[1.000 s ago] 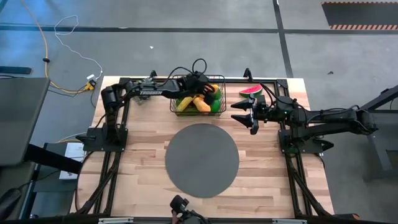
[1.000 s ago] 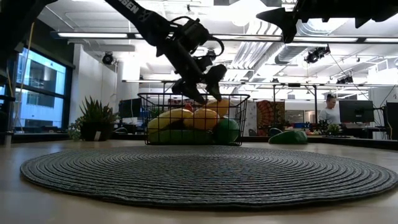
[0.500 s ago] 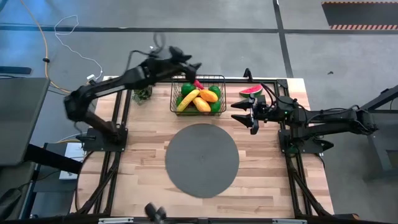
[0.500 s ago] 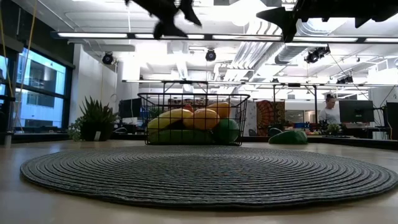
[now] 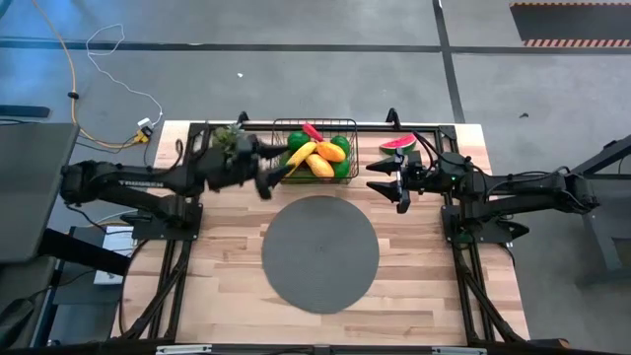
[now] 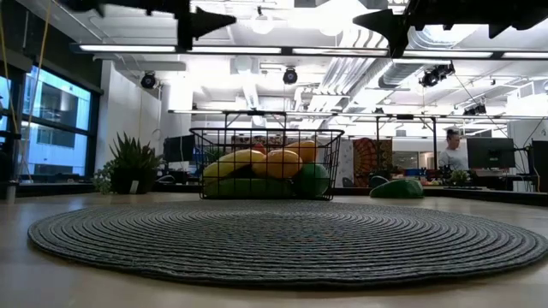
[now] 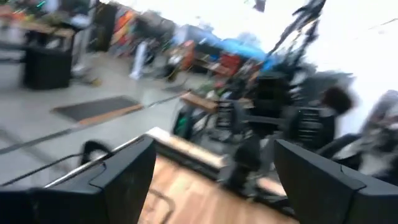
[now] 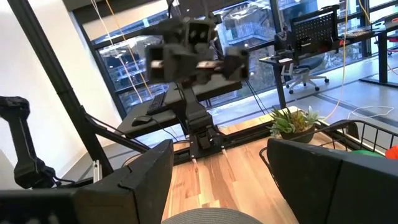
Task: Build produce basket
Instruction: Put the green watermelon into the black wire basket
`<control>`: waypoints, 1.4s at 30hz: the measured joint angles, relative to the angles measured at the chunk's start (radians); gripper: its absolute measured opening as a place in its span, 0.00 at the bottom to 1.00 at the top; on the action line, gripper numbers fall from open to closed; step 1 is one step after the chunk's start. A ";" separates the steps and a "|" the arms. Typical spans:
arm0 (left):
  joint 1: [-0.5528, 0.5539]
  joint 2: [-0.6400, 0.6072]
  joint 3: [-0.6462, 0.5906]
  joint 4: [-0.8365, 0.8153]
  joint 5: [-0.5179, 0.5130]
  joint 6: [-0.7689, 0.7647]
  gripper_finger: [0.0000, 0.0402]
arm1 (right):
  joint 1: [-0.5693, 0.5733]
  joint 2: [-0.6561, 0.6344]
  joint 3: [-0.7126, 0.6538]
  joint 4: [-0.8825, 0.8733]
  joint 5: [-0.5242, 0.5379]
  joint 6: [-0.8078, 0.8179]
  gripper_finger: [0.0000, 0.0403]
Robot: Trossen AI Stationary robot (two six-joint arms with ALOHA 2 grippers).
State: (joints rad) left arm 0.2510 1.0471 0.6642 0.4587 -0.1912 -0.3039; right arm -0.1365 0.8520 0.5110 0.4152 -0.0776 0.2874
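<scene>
The basket (image 5: 315, 150) sits at the far edge of the counter (image 5: 227, 256), loaded up: banana (image 5: 299, 156), an orange-yellow piece (image 5: 330, 151), a red chilli (image 5: 314, 131) and green limes (image 5: 296, 140) all inside the mesh. The watermelon slice (image 5: 397, 144) lies outside, on the counter to the basket's right. Left claw (image 5: 264, 170) hangs above the counter just beside the basket's left end, fingers spread wide and holding nothing. Right claw (image 5: 380, 177) waits in front of the watermelon, just off the grey round mat (image 5: 320, 252), also released and empty. From the low view, the basket (image 6: 266, 162) stands behind the mat (image 6: 291, 239), with the watermelon's green rind (image 6: 396, 187) to its right.
</scene>
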 joint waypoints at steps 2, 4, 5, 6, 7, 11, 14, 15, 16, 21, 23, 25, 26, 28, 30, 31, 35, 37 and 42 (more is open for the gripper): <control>-0.036 -0.030 -0.085 0.103 0.000 0.000 0.77 | 0.000 0.000 0.000 0.000 0.000 0.000 0.60; -0.063 -0.052 -0.152 0.159 0.001 0.000 0.77 | 0.000 0.000 0.000 0.000 0.000 0.000 0.60; -0.073 -0.059 -0.179 0.177 0.007 0.000 0.77 | 0.000 0.000 0.000 0.000 0.000 0.000 0.60; -0.080 -0.065 -0.200 0.184 0.020 -0.004 0.77 | 0.000 0.000 0.000 0.000 0.000 0.000 0.60; -0.085 -0.069 -0.219 0.183 0.036 -0.009 0.77 | 0.000 0.000 0.000 0.000 0.000 0.000 0.60; -0.091 -0.073 -0.246 0.176 0.086 -0.024 0.77 | 0.000 0.000 0.000 0.000 0.000 0.000 0.60; -0.089 -0.073 -0.246 0.173 0.072 -0.034 0.77 | 0.000 0.000 0.000 -0.002 0.000 0.000 0.60; -0.086 -0.073 -0.246 0.174 0.070 -0.034 0.77 | 0.000 0.000 0.000 -0.006 0.000 0.001 0.60; -0.085 -0.073 -0.246 0.175 0.066 -0.034 0.77 | 0.000 0.000 0.000 -0.008 0.000 0.003 0.60; -0.080 -0.073 -0.246 0.175 0.054 -0.034 0.77 | 0.000 0.000 0.000 -0.008 0.000 0.003 0.60; -0.080 -0.073 -0.246 0.175 0.053 -0.034 0.77 | 0.000 0.000 0.000 -0.008 0.000 0.003 0.60; -0.080 -0.073 -0.246 0.175 0.053 -0.024 0.77 | 0.000 0.000 0.000 -0.008 0.000 0.003 0.60; -0.080 -0.073 -0.246 0.175 0.053 -0.012 0.77 | 0.000 0.000 0.000 -0.008 0.000 0.003 0.60; -0.080 -0.073 -0.246 0.176 0.052 0.006 0.77 | 0.000 0.000 0.000 -0.008 0.000 0.005 0.60; -0.080 -0.073 -0.246 0.176 0.051 0.008 0.77 | 0.000 0.000 0.000 -0.008 0.000 0.036 0.60; -0.080 -0.073 -0.246 0.176 0.051 0.008 0.77 | 0.000 0.000 0.000 -0.008 0.000 0.058 0.60; -0.080 -0.073 -0.246 0.176 0.047 0.008 0.77 | 0.000 0.000 0.000 -0.009 0.031 0.145 0.60; -0.080 -0.073 -0.246 0.176 0.045 0.000 0.77 | 0.000 0.000 0.000 -0.008 0.049 0.182 0.60; -0.080 -0.073 -0.246 0.176 0.046 -0.007 0.77 | 0.000 0.000 0.000 0.002 0.081 0.305 0.60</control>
State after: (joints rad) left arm 0.1707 0.9737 0.4179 0.6344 -0.1455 -0.3107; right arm -0.1368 0.8516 0.5110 0.4177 0.0029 0.5928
